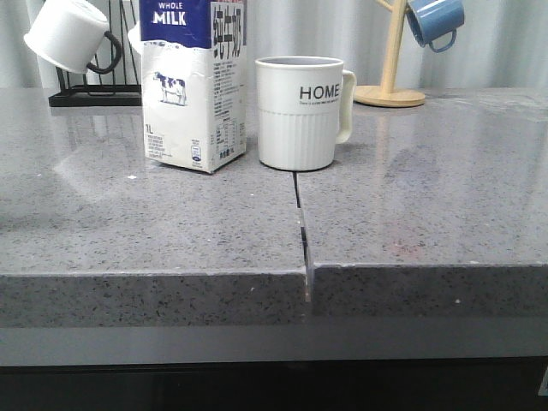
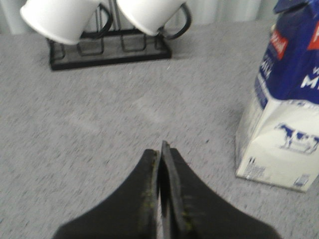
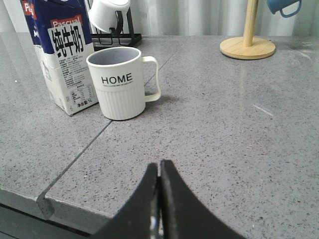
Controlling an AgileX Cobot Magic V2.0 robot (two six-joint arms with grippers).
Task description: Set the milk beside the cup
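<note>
A grey speckled stone countertop [image 1: 428, 188] fills nearly the whole scene, made of two slabs that meet at a dark seam [image 1: 300, 223] running from the front edge straight back to the base of the cup [image 1: 300, 111]; at the front edge the slabs sit slightly out of line. Behind the counter hangs a pale pleated curtain [image 1: 308, 26], which closes off the room. The milk [image 1: 193, 86] stands upright just left of the cup, close beside it with a narrow gap and not touching, its cow picture facing forward and its side panel of Chinese print turned toward the cup. The cup itself, white with black "HOME" lettering and a ribbed lower half, stands upright with its handle pointing away from the carton. Well behind and left of the cup, a black wire rack [image 1: 90, 90] carries white mugs with black handles [image 1: 68, 34], tilted mouth-outward. Behind and right of the cup stands a wooden mug tree [image 1: 391, 81] on a round base, with a blue mug [image 1: 435, 21] hanging from it. The left gripper [image 2: 162, 149] hangs over bare counter left of the carton, fingers pressed together on nothing; the right gripper [image 3: 159, 172] is likewise closed and empty, nearer the front edge than the cup, though its height above the stone is hard to judge.
</note>
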